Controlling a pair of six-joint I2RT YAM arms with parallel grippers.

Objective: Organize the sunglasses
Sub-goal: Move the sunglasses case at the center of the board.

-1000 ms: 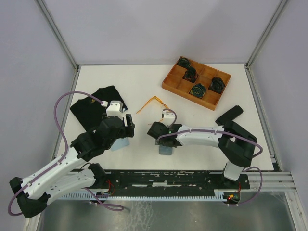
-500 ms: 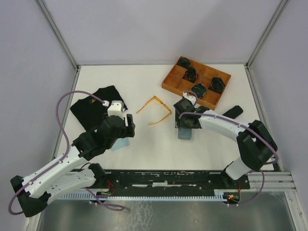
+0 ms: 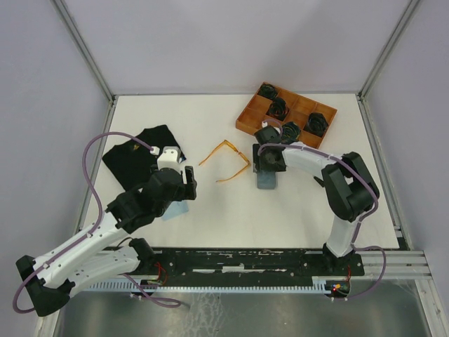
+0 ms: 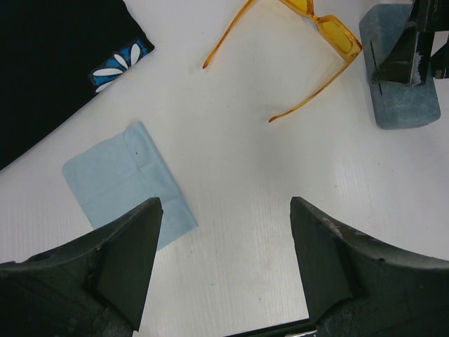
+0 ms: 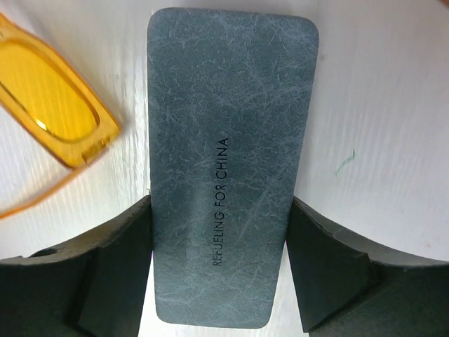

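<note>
Your right gripper [image 5: 219, 217] is clasping the grey-blue case [image 5: 231, 98] across its width, one finger pressing on each long side. The case is lying flat on the bench [image 3: 210, 232], a little right of its middle. The orange-yellow sunglasses [image 3: 226, 160] are lying just beside the case on its left, arms unfolded and the lens front nearest the case; no second pair is showing. Your left gripper [image 4: 224, 267] is hanging released and empty toward the near left, with a light blue cloth [image 4: 126, 179] lying beside its left finger. You are probably setting the case ready for that pair. Next you are likely needing to release the case and go for the thin frame, gripping gently. I cannot tell where the case opens.
</note>
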